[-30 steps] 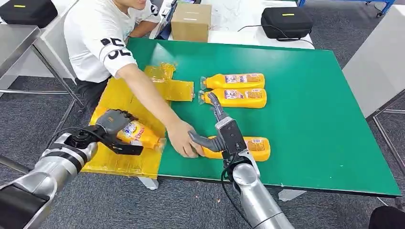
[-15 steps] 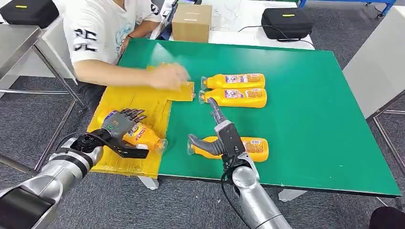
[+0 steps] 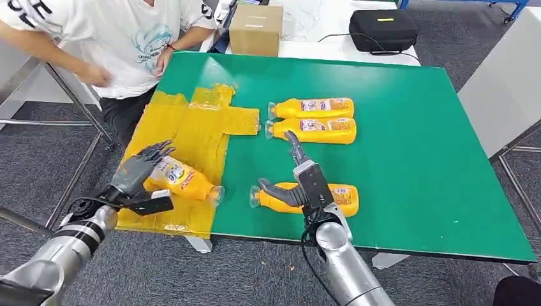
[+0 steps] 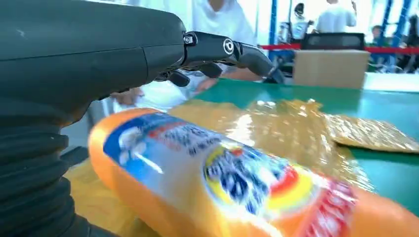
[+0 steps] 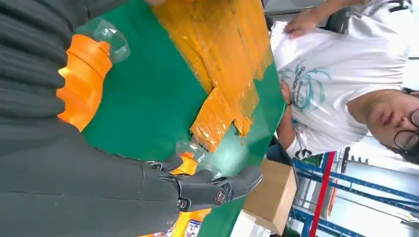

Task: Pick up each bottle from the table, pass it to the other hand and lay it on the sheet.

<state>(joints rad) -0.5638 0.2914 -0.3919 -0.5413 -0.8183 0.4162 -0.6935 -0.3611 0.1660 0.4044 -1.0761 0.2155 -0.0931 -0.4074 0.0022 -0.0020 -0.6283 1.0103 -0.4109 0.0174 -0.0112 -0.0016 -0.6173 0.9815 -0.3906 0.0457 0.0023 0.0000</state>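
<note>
**Visitor:** Green tabletop [image 3: 408, 159] fills the middle of the room, over grey carpet. What lies nearest the robot?

**Guide:** Nearest, at the front left corner, the left hand [image 3: 137, 172] rests over the base end of an orange bottle [image 3: 184, 180] that lies on the yellow sheet [image 3: 191, 134]. Its fingers are spread, straight, above the bottle rather than wrapped around it; the wrist view shows them extended clear over the label [image 4: 237, 173]. The bottle's clear cap points toward the sheet's right edge.

**Visitor:** And the other arm?

**Guide:** The right hand [image 3: 300, 185] sits over a second bottle [image 3: 338, 199] lying on the bare green surface near the front edge. The thumb reaches along the bottle's neck and a finger points straight away from the robot. Whether it actually grips the bottle, I cannot tell.

**Visitor:** Farther back?

**Guide:** Two more bottles lie side by side, parallel, caps toward the sheet: the nearer one [image 3: 312, 131] and the farther one [image 3: 312, 108]. They are just beside the sheet's jutting right flap.

**Visitor:** Beyond the table?

**Guide:** A person in a white shirt [image 3: 127, 44] stands at the far left corner. Behind the far edge stand a cardboard box [image 3: 256, 29] and a black case [image 3: 383, 29].
</note>
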